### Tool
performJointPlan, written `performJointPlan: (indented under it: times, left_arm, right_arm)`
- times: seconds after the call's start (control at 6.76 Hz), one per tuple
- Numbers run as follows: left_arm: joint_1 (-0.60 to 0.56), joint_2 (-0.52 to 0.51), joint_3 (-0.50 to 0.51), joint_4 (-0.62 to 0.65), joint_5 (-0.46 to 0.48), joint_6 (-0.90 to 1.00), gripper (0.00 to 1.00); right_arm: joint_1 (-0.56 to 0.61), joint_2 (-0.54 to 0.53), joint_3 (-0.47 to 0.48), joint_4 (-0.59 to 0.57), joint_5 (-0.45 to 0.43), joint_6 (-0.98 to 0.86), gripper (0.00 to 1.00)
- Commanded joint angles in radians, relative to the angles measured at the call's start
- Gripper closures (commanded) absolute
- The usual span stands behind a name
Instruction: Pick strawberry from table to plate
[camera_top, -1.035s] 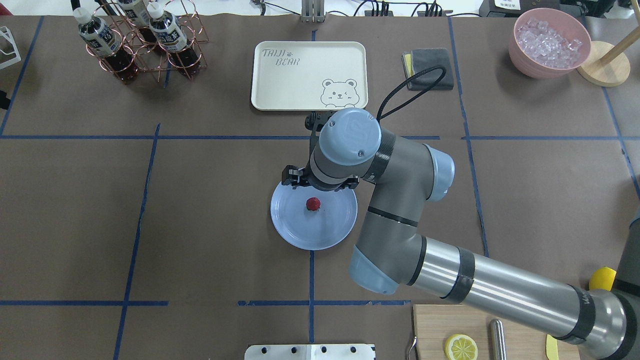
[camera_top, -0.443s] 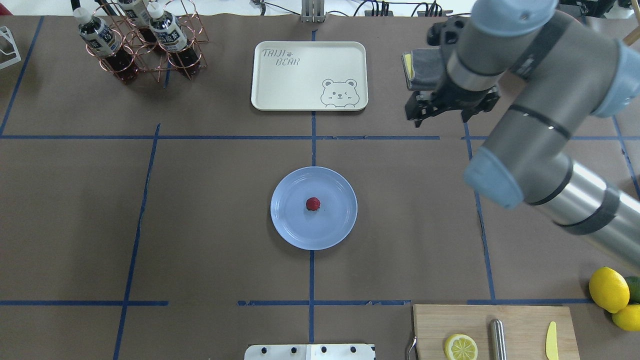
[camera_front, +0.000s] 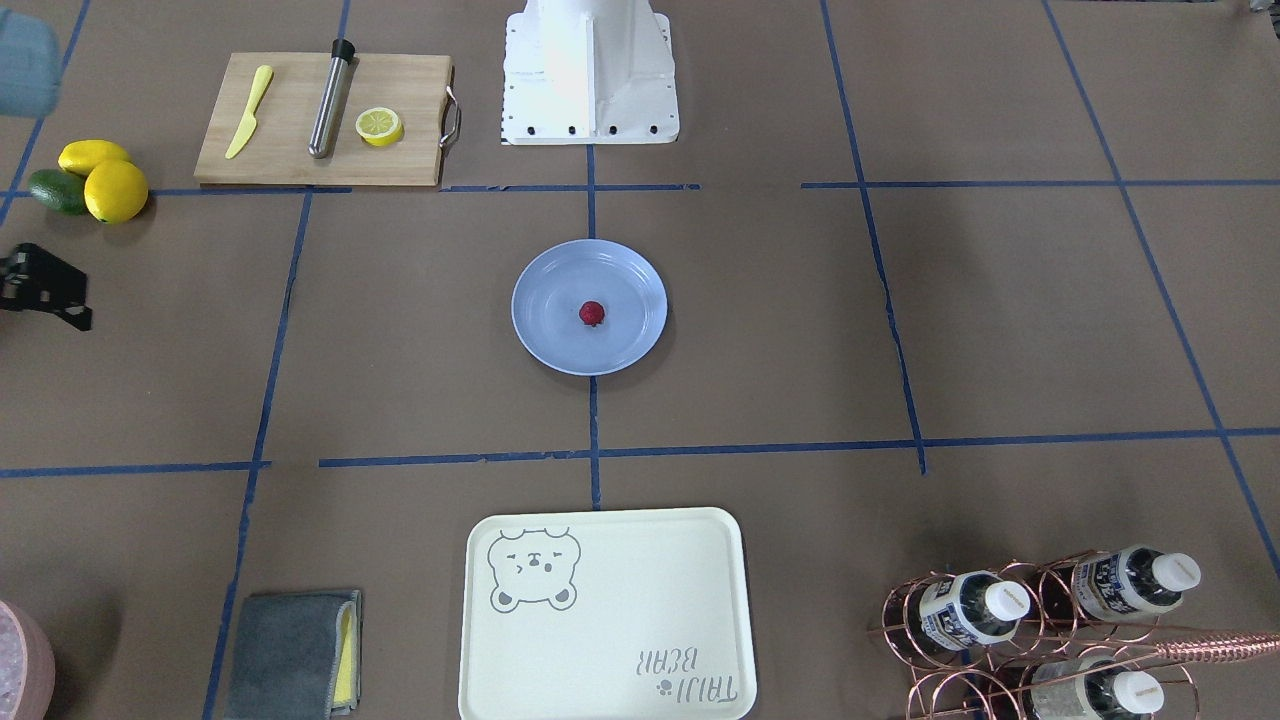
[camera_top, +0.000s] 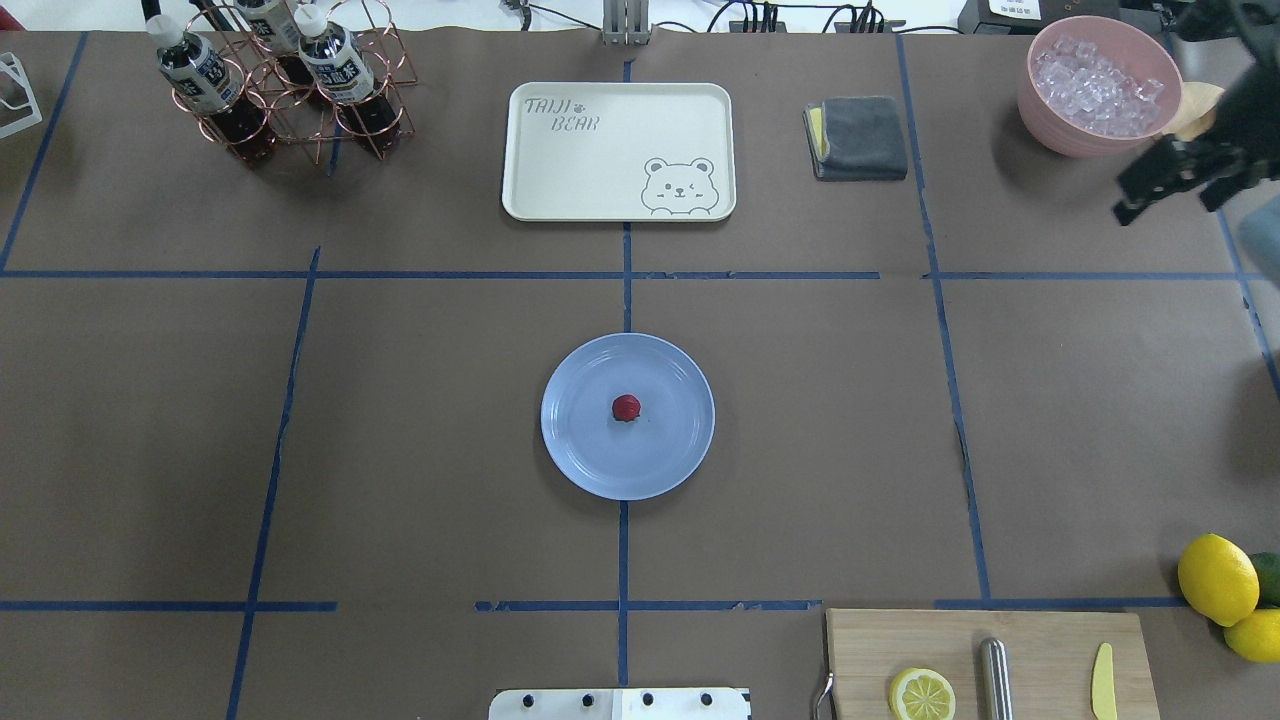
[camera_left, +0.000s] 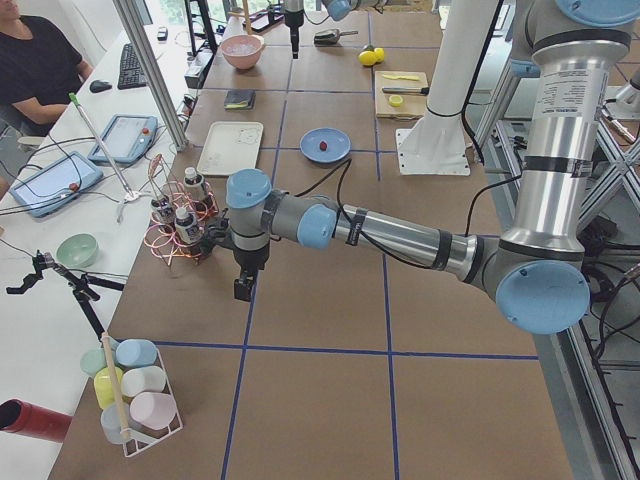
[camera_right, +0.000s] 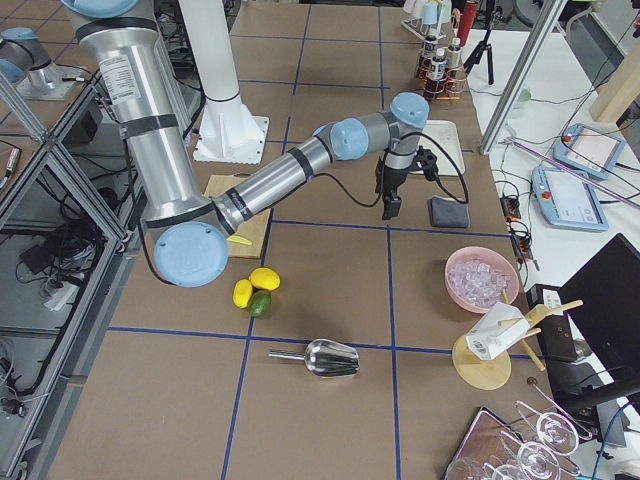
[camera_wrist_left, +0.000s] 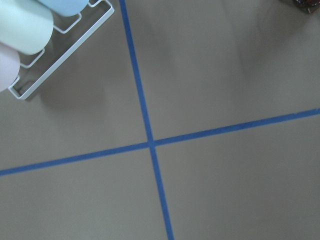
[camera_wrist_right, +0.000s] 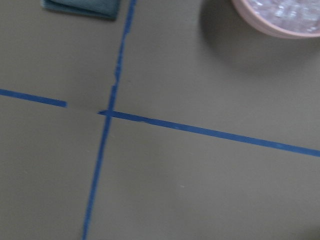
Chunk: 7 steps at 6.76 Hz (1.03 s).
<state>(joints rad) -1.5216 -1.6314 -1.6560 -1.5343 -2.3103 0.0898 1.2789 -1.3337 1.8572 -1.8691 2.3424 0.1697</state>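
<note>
The small dark red strawberry (camera_top: 626, 407) (camera_front: 592, 313) lies near the middle of the light-blue plate (camera_top: 570, 440) (camera_front: 545, 320), which rests on the brown paper table (camera_top: 420, 420). My right gripper (camera_top: 1165, 205) hangs far off at the back right beside the pink bowl, fingers apart with nothing between them; it also shows at the left edge of the front-facing view (camera_front: 45, 295). My left gripper (camera_left: 241, 288) appears only in the exterior left view, over bare table near the bottle rack, and it is open. Neither wrist view shows fingers.
A cream bear-print tray (camera_top: 618, 150) sits behind the plate, with a grey cloth (camera_top: 860, 137) and a pink bowl of ice (camera_top: 1100, 85) to its right. A copper bottle rack (camera_top: 280, 80) stands back left. The cutting board (camera_top: 985, 660) and lemons (camera_top: 1217, 578) lie front right.
The right arm has swung from just behind the plate up and away to the back right, near the pink bowl. The strawberry stays on the plate, unmoved.
</note>
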Motion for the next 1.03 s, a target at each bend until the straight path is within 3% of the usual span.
performJointPlan:
  times: [0.0,0.15,0.59,0.89]
  left_arm:
    - [-0.009,0.015,0.013,0.008,-0.011,0.024,0.0]
    - [-0.009,0.022,0.013,0.003,-0.012,0.024,0.0]
    - [-0.009,0.033,0.005,0.006,-0.012,0.022,0.0]
    - [-0.008,0.033,0.013,0.006,-0.014,0.019,0.0]
  right_arm:
    - [0.225,-0.155,-0.058,-0.01,0.054,-0.295,0.0]
    - [0.249,-0.198,-0.125,0.017,0.049,-0.3,0.0]
    - [0.324,-0.262,-0.192,0.097,0.06,-0.305,0.0]
    - [0.341,-0.298,-0.211,0.249,0.06,-0.296,0.0]
